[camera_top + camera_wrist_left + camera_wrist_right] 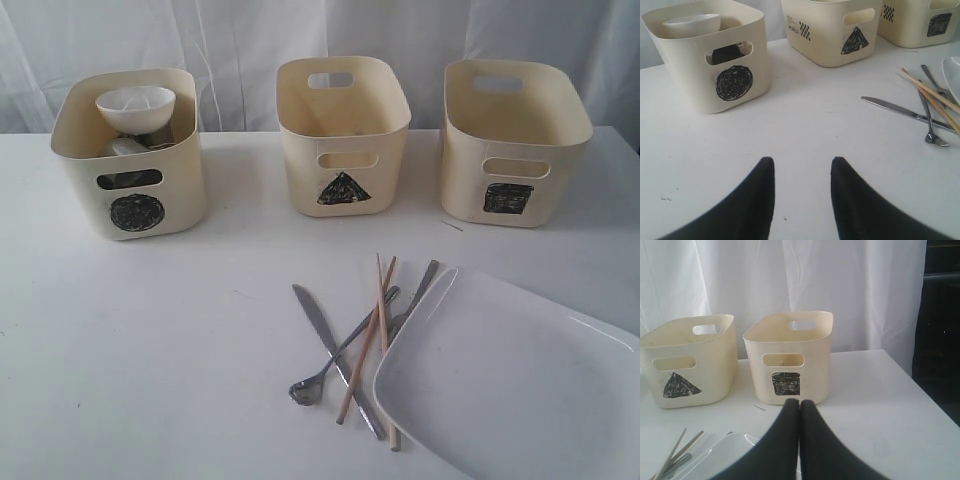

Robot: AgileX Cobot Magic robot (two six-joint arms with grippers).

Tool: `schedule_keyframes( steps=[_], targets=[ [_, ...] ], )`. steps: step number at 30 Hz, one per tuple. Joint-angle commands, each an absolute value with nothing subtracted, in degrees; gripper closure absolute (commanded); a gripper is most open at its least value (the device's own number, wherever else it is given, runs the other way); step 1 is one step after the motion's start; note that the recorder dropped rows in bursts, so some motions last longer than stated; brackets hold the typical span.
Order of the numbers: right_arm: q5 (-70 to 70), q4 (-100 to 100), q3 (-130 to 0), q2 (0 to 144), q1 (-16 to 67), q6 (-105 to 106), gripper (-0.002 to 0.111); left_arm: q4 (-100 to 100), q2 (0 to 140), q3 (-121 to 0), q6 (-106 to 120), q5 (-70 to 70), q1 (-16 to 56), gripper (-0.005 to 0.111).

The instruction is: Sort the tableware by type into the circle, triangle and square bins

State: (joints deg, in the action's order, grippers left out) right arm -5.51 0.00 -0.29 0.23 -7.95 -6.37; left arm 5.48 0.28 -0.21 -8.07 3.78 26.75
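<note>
The circle bin (135,160) at the left holds a white bowl (135,106) on top of other ware. The triangle bin (343,130) and the square bin (515,140) stand to its right. A steel knife (335,358), a fork (345,345) and wooden chopsticks (368,335) lie crossed in front, partly under the large white plate (510,390). Neither arm shows in the exterior view. My left gripper (802,165) is open over bare table, short of the circle bin (710,55) and apart from the knife (905,111). My right gripper (800,405) is shut and empty, over the plate (725,455), facing the square bin (790,357).
A white curtain hangs behind the bins. A small sliver (452,226) lies on the table before the square bin. The table's right edge (920,390) runs beside that bin, with a dark area beyond.
</note>
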Motion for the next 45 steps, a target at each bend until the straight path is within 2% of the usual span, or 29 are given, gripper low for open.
schedule_keyframes(
  steps=[1,45],
  targets=[
    [-4.7,0.0,0.0,0.0,-7.8,-6.3,0.108,5.6,0.0,0.0,-7.4,4.7,26.7,0.064],
    [-4.8,0.0,0.0,0.0,-7.8,-6.3,0.108,0.0,0.0,0.0,2.6,4.6,26.7,0.064]
  ],
)
